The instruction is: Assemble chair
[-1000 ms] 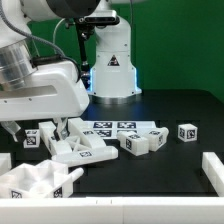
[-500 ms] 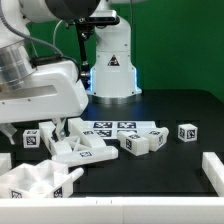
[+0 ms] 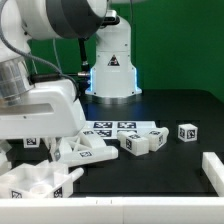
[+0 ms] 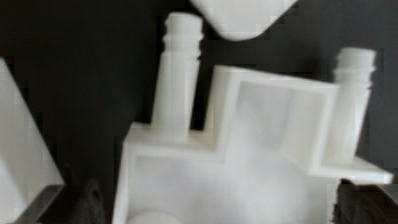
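The chair is loose chunky white parts with black-and-white tags. A panel part with two pegs (image 3: pixel 85 150) lies at the exterior view's left, with two blocks (image 3: pixel 140 142) and a small cube (image 3: pixel 187 132) further right. My gripper (image 3: pixel 35 140) hangs low over the left end of that group. In the wrist view the pegged part (image 4: pixel 231 150) fills the space between my jaws. My gripper (image 4: pixel 217 205) is open, with one dark finger (image 4: pixel 71 205) standing clear of the part's edge. The other finger (image 4: pixel 365 200) is close beside the opposite edge.
The marker board (image 3: pixel 110 127) lies flat behind the parts, in front of the arm's base (image 3: pixel 112 70). A large ribbed white part (image 3: pixel 35 183) sits at the front left, and a white bar (image 3: pixel 212 168) at the front right. Another white piece (image 4: pixel 240 15) shows beyond the pegs.
The hand has come down and shifted toward the exterior view's left, now covering the left parts. The jaws stay open, and the parts on the table have not moved.
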`<control>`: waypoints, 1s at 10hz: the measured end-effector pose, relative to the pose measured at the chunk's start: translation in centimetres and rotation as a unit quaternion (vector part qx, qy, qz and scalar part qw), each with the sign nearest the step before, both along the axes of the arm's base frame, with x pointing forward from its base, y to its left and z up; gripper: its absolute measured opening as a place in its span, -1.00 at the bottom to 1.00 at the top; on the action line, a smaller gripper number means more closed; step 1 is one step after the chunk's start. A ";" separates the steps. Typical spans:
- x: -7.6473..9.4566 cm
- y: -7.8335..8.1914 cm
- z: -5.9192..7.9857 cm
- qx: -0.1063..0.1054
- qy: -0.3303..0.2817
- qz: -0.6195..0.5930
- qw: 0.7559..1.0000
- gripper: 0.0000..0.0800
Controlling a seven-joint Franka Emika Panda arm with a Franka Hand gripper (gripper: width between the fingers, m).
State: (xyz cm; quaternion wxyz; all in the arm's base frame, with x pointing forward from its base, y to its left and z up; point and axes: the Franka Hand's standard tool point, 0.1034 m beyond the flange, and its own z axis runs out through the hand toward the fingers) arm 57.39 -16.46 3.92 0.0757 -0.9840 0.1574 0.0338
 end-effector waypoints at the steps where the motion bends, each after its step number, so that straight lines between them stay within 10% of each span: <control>1: -0.1 -0.1 -0.9 -0.003 -0.002 0.001 1.000 0.62; 6: 0.5 0.0 -2.2 -0.011 -0.015 0.010 1.000 0.62; 8: 0.5 0.0 -2.3 -0.011 -0.015 0.010 1.000 0.26; 10: 0.5 0.0 -2.3 -0.011 -0.015 0.010 1.000 -0.54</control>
